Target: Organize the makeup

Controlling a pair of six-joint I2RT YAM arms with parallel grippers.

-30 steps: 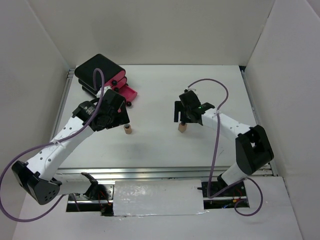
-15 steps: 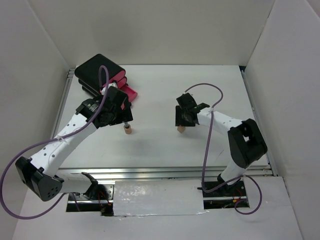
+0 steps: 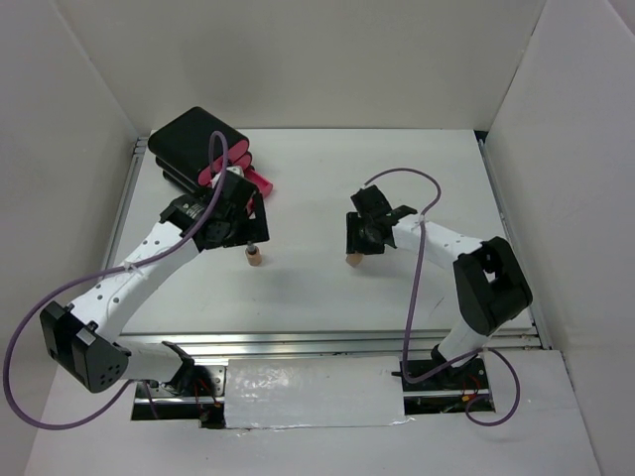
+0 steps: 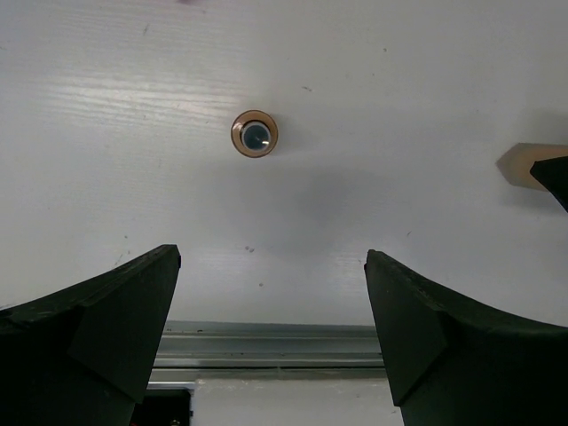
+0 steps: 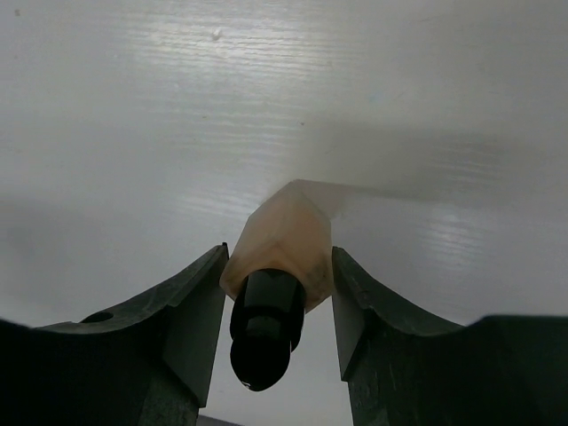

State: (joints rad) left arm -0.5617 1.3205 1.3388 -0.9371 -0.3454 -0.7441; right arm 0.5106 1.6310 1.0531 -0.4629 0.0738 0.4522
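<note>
Right gripper (image 5: 278,266): jaws set narrow and clamped on a tan faceted bottle with a dark cap (image 5: 286,232), one jaw against each side of its tan body. The cap points back into the gap at 6 o'clock and the tan base points out past the fingertips at 12 o'clock, so the bottle is tilted. Whether its base touches the white wood-grain table (image 5: 133,106) cannot be told. In the top view this bottle shows just below the gripper, right of table centre. Left gripper (image 4: 272,257): jaws at their widest, nothing between them, hovering above the table. Second tan bottle (image 4: 255,134): upright on the table, seen end-on as a tan ring with a dark centre. It is at 12 o'clock from the left jaws' gap, ahead of the fingertips and apart from both. The gripped bottle lies well apart from it, at its 3 o'clock. Large black box with pink drawer fronts (image 3: 193,141): at the table's 10 o'clock corner, one pink drawer standing out, behind the left gripper.
</note>
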